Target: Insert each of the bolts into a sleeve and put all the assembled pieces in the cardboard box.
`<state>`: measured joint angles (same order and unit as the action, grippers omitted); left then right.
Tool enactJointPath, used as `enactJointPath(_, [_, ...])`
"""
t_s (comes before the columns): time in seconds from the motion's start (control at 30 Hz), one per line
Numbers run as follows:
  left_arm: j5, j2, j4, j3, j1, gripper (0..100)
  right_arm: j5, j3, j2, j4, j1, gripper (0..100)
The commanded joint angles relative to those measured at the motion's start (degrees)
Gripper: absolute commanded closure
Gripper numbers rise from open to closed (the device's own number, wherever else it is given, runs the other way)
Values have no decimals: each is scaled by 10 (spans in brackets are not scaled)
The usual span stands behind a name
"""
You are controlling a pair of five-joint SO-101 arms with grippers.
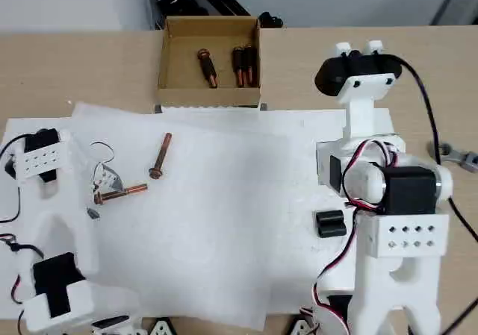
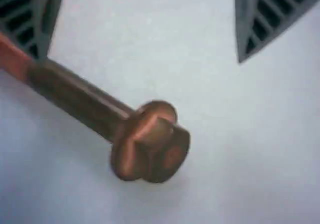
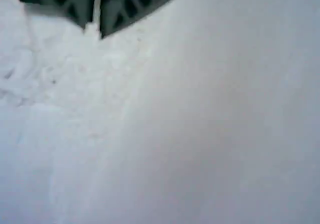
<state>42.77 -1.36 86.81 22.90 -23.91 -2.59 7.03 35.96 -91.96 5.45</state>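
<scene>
Two copper bolts lie on the white foam sheet [image 1: 224, 223]: one [image 1: 160, 156] lies loose and the other [image 1: 123, 192] is closer to the left arm. My left gripper [image 2: 145, 57] is open and low over this second bolt [image 2: 145, 144]. Its hex head sits between the fingers, and one finger [image 2: 30, 19] touches the shank. In the high view the left gripper [image 1: 99, 195] straddles the bolt's head end. The cardboard box [image 1: 170, 92] at the back holds three copper pieces [image 1: 208, 68]. My right gripper [image 3: 95, 14] is shut, empty, just above the bare foam.
The right arm's white body [image 1: 388, 230] stands over the sheet's right edge, with a black part [image 1: 330, 222] beside it. The left arm's base [image 1: 45, 275] fills the near left corner. Bare wooden table [image 1: 89, 66] surrounds the sheet.
</scene>
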Motion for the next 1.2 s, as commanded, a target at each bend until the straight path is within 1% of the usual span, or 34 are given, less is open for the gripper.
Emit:
enactJointPath(0.0, [7,-32,-9,-3,14,769,-7,-2,7,10,-1,995])
enactJointPath(0.17, [18,-26,-30,-15,30,769,-7,-2,7,10,-1,995])
enactJointPath(0.23, [33,-25,-34,-12,37,769,-7,-2,7,10,-1,995])
enactJointPath(0.47, [35,-11,-71,20,45,769,-7,-2,7,10,-1,995])
enactJointPath(0.6, [33,61,-80,17,47,770,-7,-2,7,7,-1,995])
enactJointPath(0.8, [31,183,-79,-27,47,774,-7,-2,9,5,-1,995])
enactJointPath(0.87, [6,207,-79,-45,47,822,-7,-2,12,5,-1,995])
enactJointPath(0.97, [-35,215,-75,-65,46,1000,-7,-2,12,5,-1,995])
enactJointPath(1.03, [-40,215,-62,-69,45,983,-7,-2,12,5,-1,995])
enactJointPath(1.07, [-41,215,-55,-70,46,998,-7,-2,12,5,-1,995])
enactJointPath(1.17, [-62,213,-31,-81,47,995,-7,-2,12,5,-1,995])
